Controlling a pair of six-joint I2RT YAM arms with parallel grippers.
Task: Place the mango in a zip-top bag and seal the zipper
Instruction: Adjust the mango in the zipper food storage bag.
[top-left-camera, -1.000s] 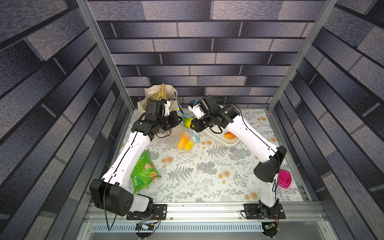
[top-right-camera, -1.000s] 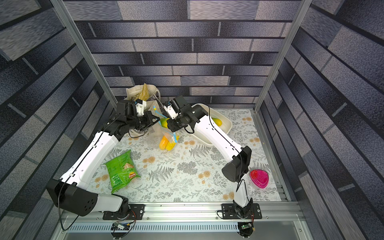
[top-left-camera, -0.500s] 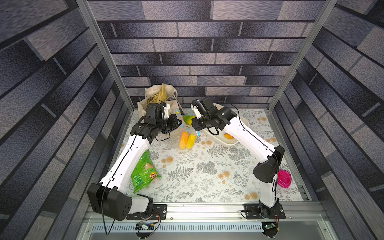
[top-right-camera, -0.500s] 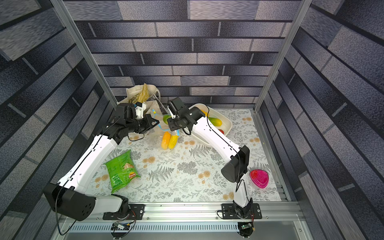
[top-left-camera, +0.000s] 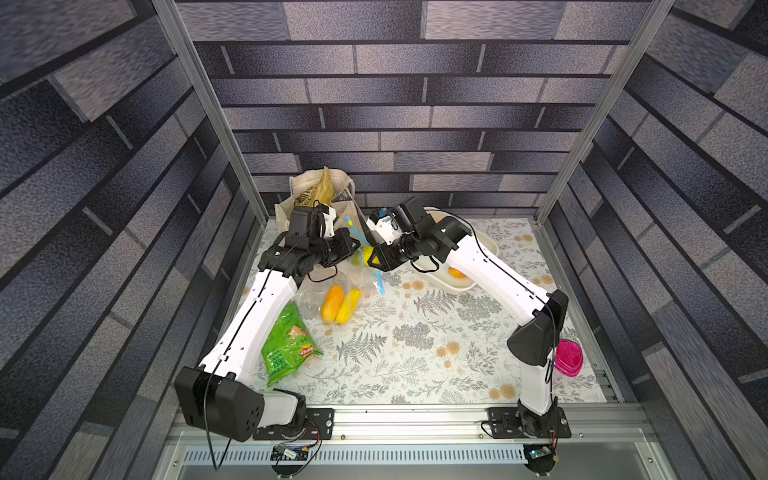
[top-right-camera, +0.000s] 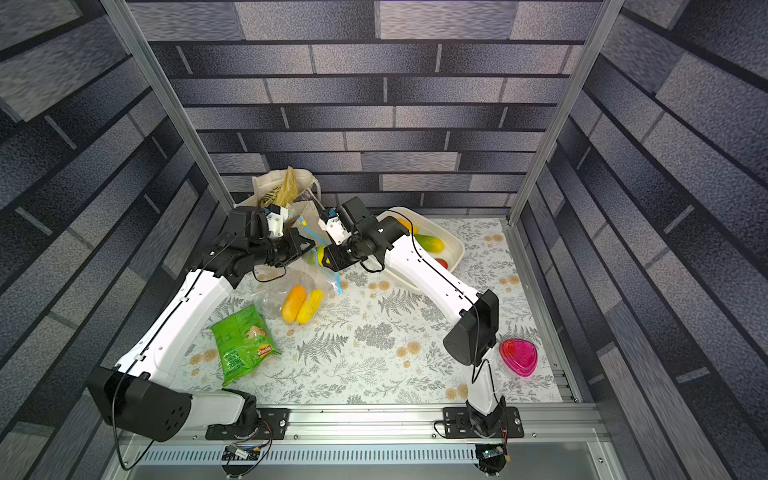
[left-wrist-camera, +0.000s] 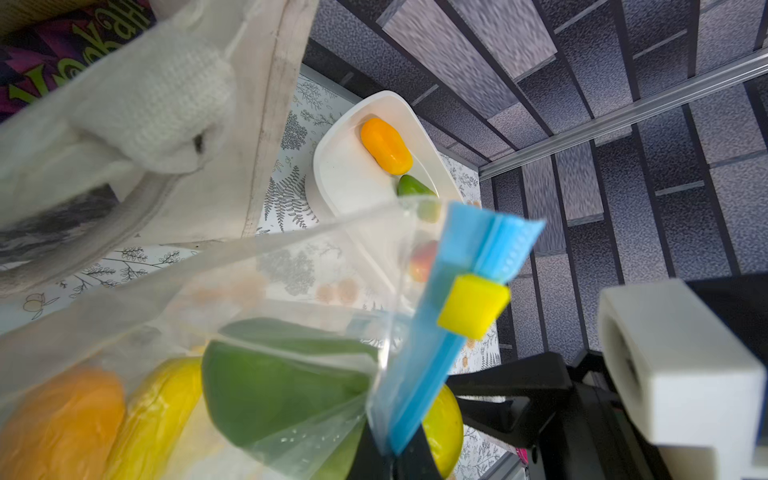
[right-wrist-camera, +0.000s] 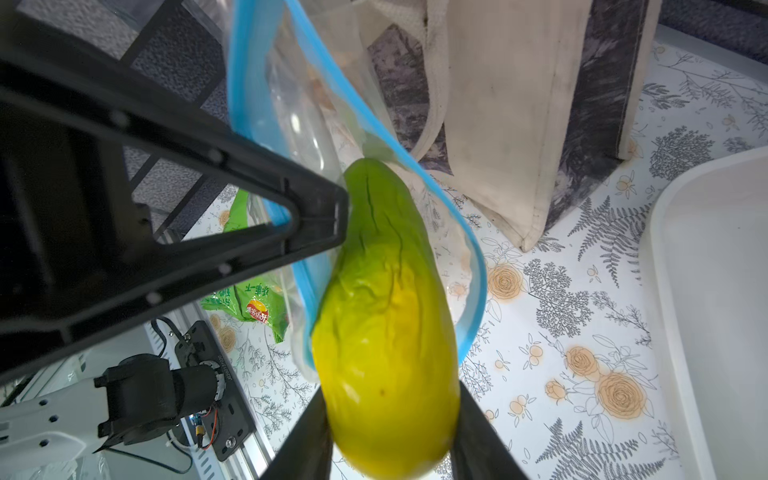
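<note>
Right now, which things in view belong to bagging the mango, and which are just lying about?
In the job: green-yellow mango, right gripper holding it, zip-top bag, zipper with yellow slider, left gripper pinching the bag's mouth.
Lying about: canvas tote, green crisp packet, white tub of fruit, pink container.

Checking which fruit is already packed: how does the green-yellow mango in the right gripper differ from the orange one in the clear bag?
The green-yellow mango is clamped in the right gripper, only its green end inside the bag mouth; the orange mango lies deep in the bag on the table. It is two-toned; the orange one is plain. Both are elongated.
</note>
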